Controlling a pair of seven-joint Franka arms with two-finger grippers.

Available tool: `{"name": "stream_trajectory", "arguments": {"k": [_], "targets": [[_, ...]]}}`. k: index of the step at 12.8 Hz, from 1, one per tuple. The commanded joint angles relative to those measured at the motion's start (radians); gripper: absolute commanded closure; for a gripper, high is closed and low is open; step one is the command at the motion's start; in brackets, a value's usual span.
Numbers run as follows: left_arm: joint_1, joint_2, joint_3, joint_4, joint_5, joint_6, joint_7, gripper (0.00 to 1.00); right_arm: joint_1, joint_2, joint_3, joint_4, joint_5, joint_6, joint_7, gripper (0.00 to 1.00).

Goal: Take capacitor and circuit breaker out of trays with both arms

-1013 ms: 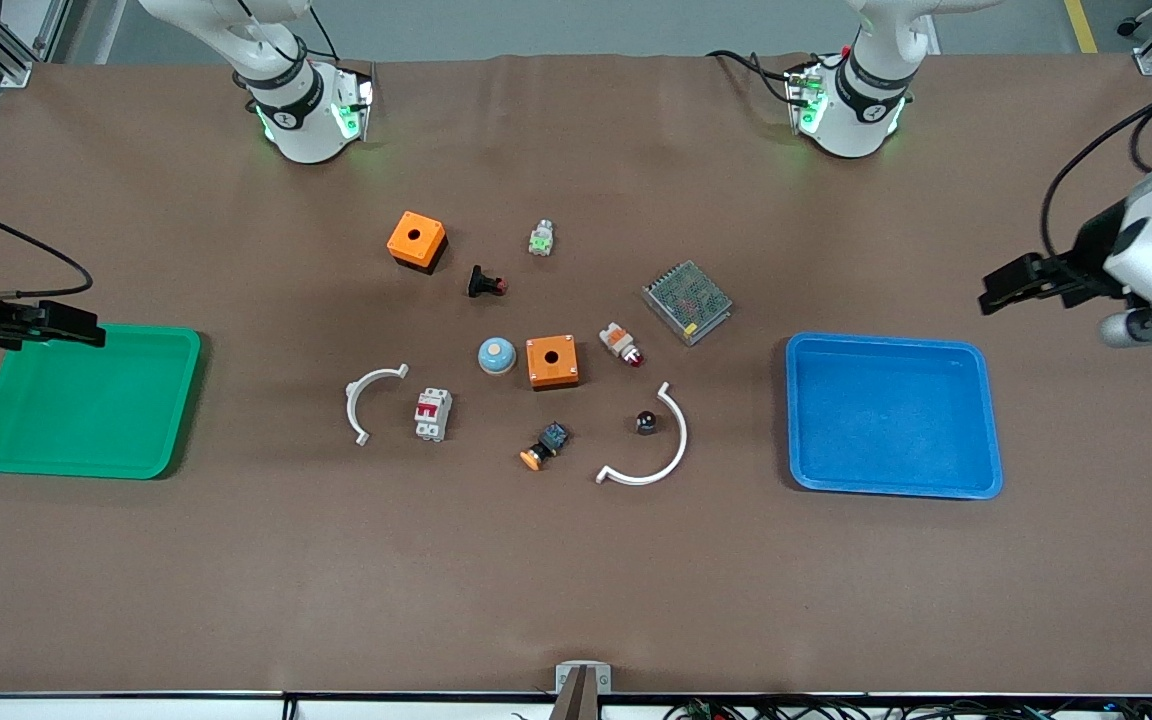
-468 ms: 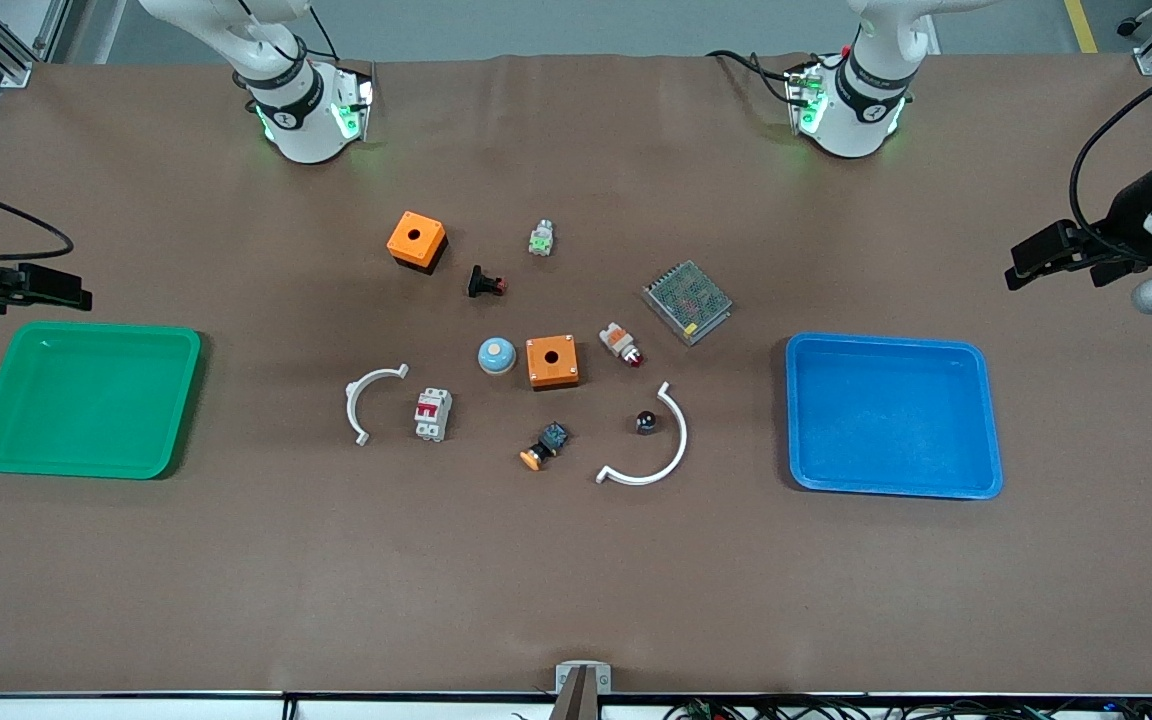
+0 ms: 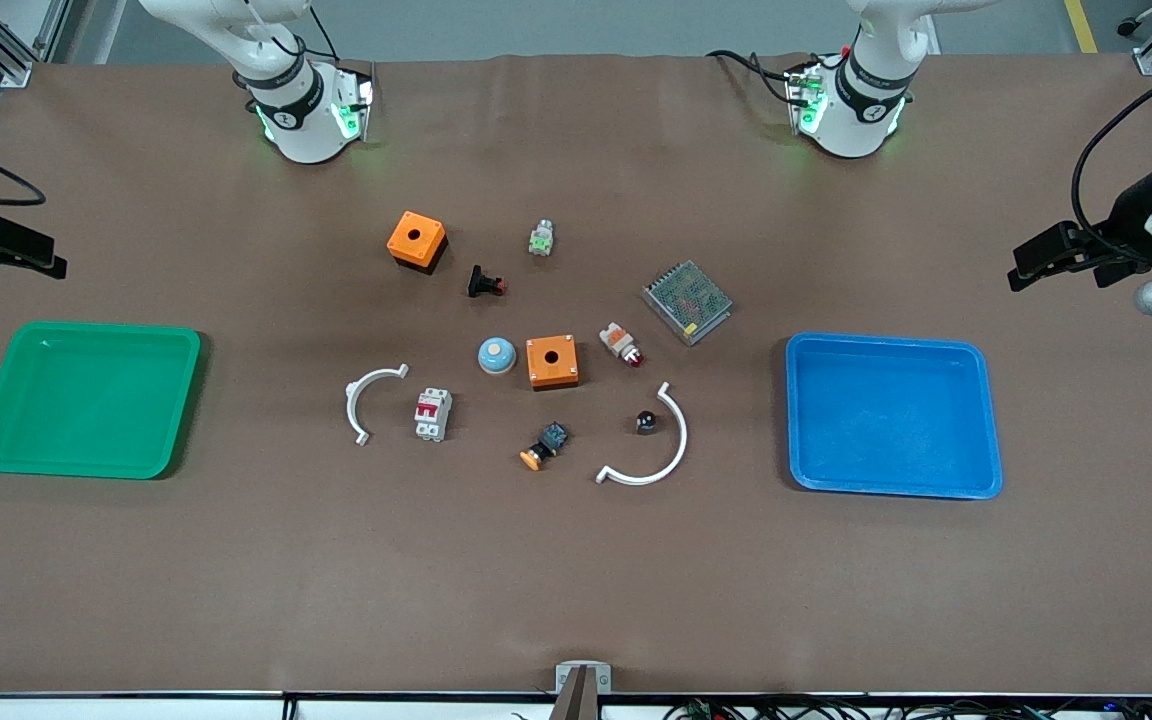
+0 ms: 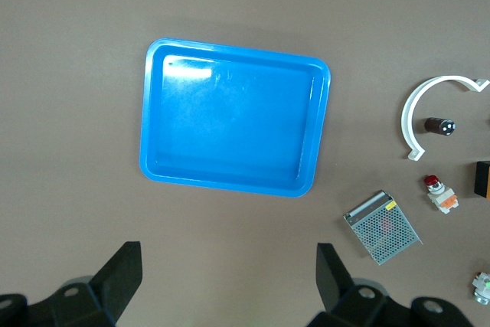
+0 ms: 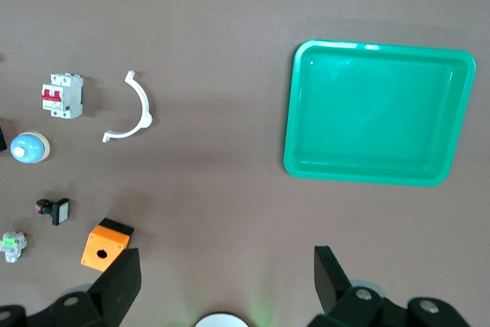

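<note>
While both hands, left hand [image 4: 223,281] and right hand [image 5: 224,285], are held open and empty above the brown bench [image 3: 576,580], the tiny black cylinder capacitor [image 3: 645,421] and small white breaker with red switches [image 3: 432,413] are left lying there.

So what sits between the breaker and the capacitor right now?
In the front view, only the blue-black button with the orange cap lies between the breaker and the capacitor, slightly nearer the camera than both.
</note>
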Motion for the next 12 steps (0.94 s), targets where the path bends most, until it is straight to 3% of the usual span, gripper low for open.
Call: {"name": "stream_trajectory", "arguments": {"k": [1,12], "targets": [[-0.003,0.006,-0.002,0.015,0.021,0.0,-0.002,0.0,-0.002,-0.123,0.004,-0.16,0.01,0.08,0.009,0.0],[-0.003,0.006,-0.003,0.016,0.018,0.005,-0.002,0.0,-0.005,-0.157,0.004,-0.169,0.003,0.069,0.006,0.0]]}}
